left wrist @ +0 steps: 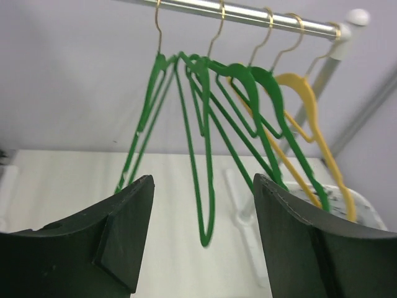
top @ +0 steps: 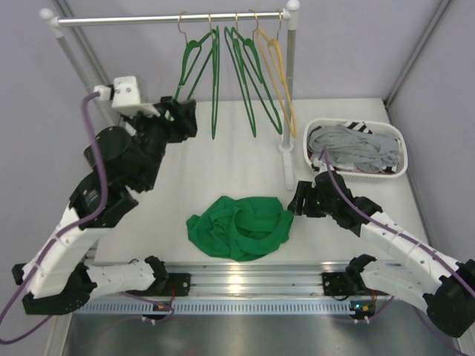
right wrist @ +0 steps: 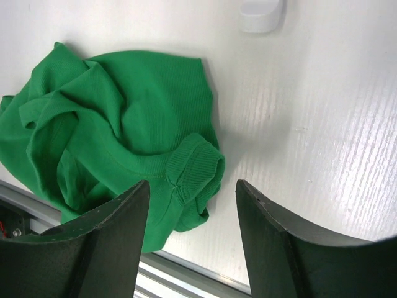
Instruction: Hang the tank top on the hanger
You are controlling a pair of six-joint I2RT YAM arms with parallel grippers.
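Broadly, we see a white desk (top: 223, 163) with a clothes rail (top: 148, 20) across its far side. Our left arm (top: 111, 159) reaches up toward the rail. The left jaws are spread wide with nothing between them, facing the leftmost hanger (left wrist: 149, 93) of a crowded green group, with a yellow hanger (left wrist: 307, 99) to their right. Our right arm (top: 386, 233) lies low at the near right. The right jaws are likewise parted and empty, hovering over the right edge of the tank top (top: 241, 226), a crumpled heap at the near middle of the desk, well apart from the hangers. A white basket (top: 356, 122) at the far right holds grey striped clothes (top: 356, 152). We judge two risks. The hangers hang so close that closing on one could snag or unhook a neighbour. The heap also hides its straps, so a pinch may gather several layers.
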